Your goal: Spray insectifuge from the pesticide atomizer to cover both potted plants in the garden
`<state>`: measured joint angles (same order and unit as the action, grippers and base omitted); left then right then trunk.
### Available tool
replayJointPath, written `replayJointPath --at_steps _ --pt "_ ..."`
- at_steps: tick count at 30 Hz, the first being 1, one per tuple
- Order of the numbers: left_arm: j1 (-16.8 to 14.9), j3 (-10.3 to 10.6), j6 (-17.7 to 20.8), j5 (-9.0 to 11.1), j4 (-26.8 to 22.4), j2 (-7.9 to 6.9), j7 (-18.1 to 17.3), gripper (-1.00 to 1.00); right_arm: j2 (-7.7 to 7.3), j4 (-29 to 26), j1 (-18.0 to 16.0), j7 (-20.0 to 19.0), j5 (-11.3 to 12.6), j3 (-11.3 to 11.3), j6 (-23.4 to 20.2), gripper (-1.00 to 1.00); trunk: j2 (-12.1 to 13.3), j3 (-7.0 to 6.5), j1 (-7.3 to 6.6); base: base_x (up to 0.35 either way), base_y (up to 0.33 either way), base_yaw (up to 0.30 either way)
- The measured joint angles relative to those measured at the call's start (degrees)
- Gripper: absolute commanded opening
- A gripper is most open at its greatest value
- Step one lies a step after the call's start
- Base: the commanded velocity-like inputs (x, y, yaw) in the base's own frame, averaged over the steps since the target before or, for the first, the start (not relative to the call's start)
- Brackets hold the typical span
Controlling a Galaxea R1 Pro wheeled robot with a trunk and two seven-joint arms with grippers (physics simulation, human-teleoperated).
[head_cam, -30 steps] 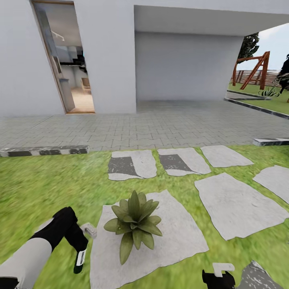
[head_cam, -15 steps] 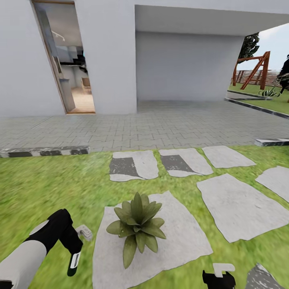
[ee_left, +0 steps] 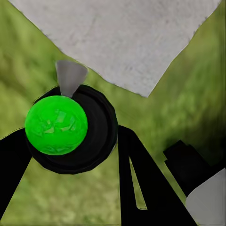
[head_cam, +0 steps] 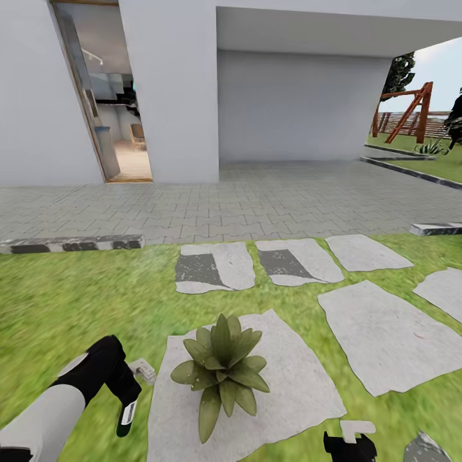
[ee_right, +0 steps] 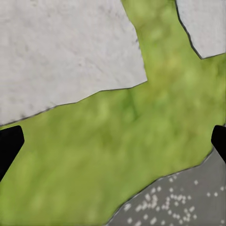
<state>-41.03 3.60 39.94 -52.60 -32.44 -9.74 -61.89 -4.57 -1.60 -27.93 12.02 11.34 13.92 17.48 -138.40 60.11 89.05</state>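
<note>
A home's back garden: green lawn (head_cam: 70, 301) set with flat grey stepping stones (head_cam: 378, 333), a small potted plant (head_cam: 221, 372) standing on one of them. Beyond a striped kerb (head_cam: 70, 244) lies a grey paved terrace (head_cam: 256, 202) under a white house wall (head_cam: 173, 90), with an open doorway (head_cam: 112, 102) showing rooms inside. Far off to the side stands a wooden swing frame (head_cam: 407, 112) by a fence

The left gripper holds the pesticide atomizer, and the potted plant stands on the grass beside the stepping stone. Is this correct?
Not quite. The left gripper does hold the pesticide atomizer, but the potted plant stands on the stepping stone itself, not on the grass beside it. The head view shows this.
</note>
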Motion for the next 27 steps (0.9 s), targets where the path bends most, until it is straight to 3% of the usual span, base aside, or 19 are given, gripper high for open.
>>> replayJointPath --at_steps 4,10,16,22,27 --pt "0.1 -0.16 -0.05 -0.44 0.36 -0.89 0.08 -1.0 0.04 -0.01 0.01 0.0 0.0 0.01 0.0 1.0 0.0 0.0 0.0 0.001 0.0 -0.116" --pt "0.17 -0.13 0.04 -0.45 0.42 -3.41 0.06 -1.0 0.08 -0.01 0.0 0.0 0.0 0.01 0.01 1.0 0.0 0.0 0.0 0.0 0.0 -0.168" --pt "0.2 0.42 0.24 -0.43 0.2 -3.24 0.18 -1.0 0.09 -0.01 0.0 0.0 0.0 0.0 0.03 1.0 0.0 0.0 0.0 0.0 0.0 -0.011" --pt "1.99 -0.04 0.1 -0.43 0.45 -4.65 3.01 -1.0 0.09 0.0 0.0 0.0 0.0 0.0 0.03 1.0 0.0 0.0 0.0 0.0 0.0 0.0" --pt "2.69 -0.07 0.35 -0.15 -0.07 -3.65 3.83 -1.0 0.09 0.0 0.0 0.0 0.0 0.0 0.03 1.0 0.0 0.0 0.0 0.0 0.0 0.0"
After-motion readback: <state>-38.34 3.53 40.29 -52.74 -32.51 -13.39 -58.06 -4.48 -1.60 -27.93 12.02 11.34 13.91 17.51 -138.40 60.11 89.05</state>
